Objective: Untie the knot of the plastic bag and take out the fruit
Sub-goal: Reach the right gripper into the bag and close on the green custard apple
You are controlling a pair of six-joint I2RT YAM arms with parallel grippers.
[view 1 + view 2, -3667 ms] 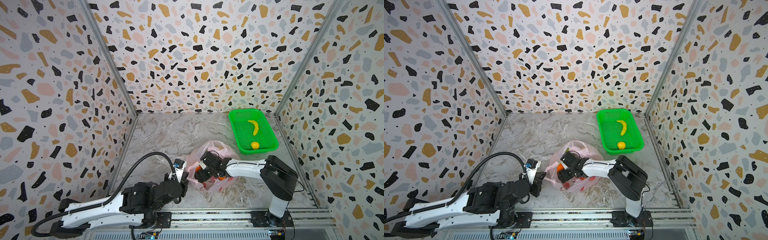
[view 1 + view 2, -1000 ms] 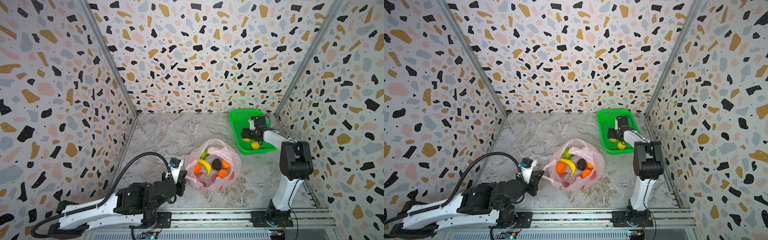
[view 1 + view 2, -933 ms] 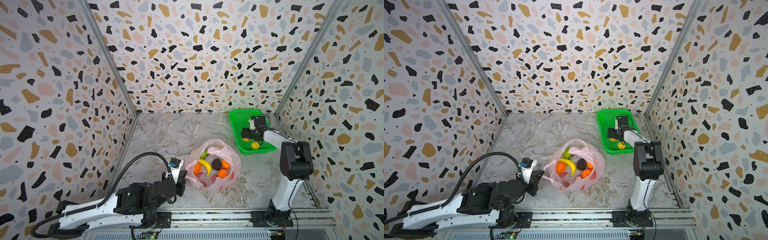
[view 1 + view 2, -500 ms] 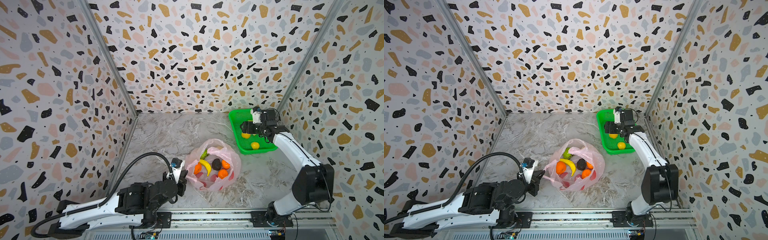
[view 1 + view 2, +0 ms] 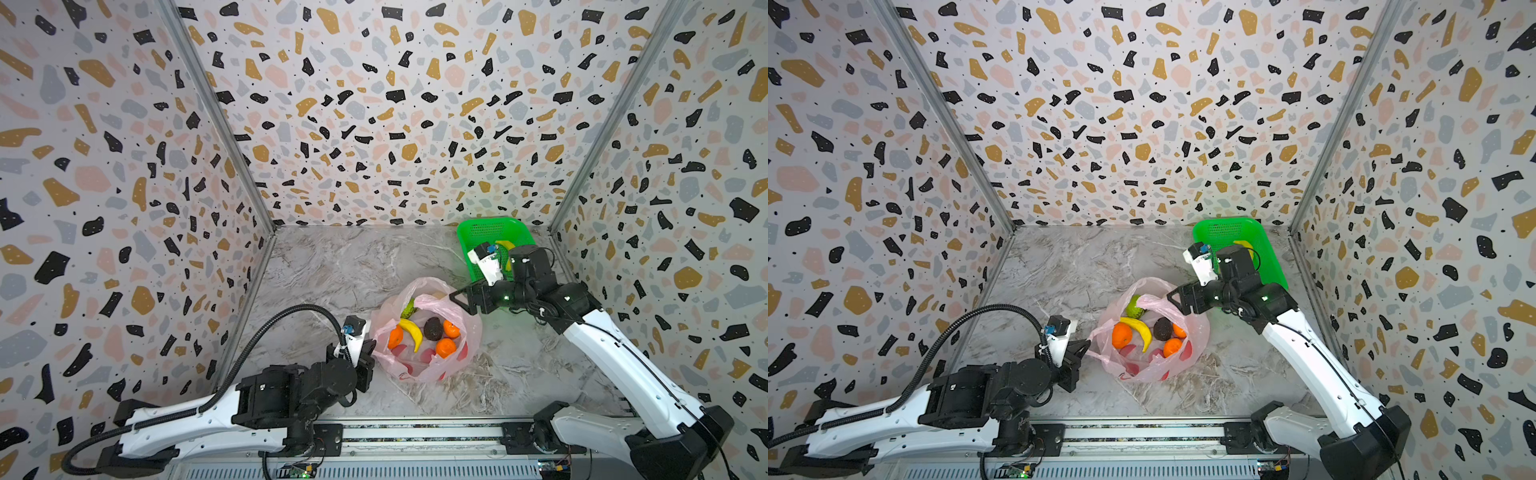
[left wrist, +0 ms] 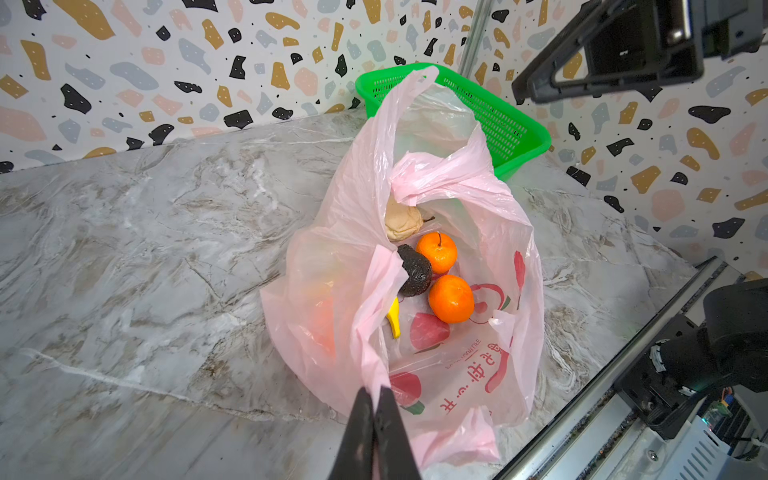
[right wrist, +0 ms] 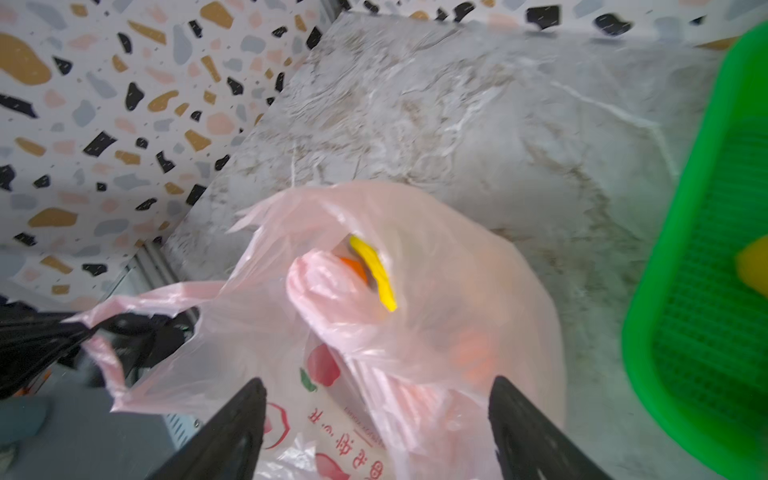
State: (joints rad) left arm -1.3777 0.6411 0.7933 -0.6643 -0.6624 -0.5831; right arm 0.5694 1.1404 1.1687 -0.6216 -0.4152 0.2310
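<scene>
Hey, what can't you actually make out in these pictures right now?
- Green basket: its contents, mostly covered by the right arm in both top views.
- Plastic bag: fruit inside smeared by blur and film, right wrist view.
- One tangerine: only an orange tint behind film, left wrist view.

The back wall (image 5: 395, 124), left wall (image 5: 104, 208) and right wall (image 5: 685, 199) are pale panels printed with terrazzo chips in black, ochre, pink and grey. Thin metal posts (image 5: 212, 104) stand in both back corners. The worktop (image 5: 332, 270) is grey marble with brownish veins. The light is soft and even, and shadows are faint.
</scene>
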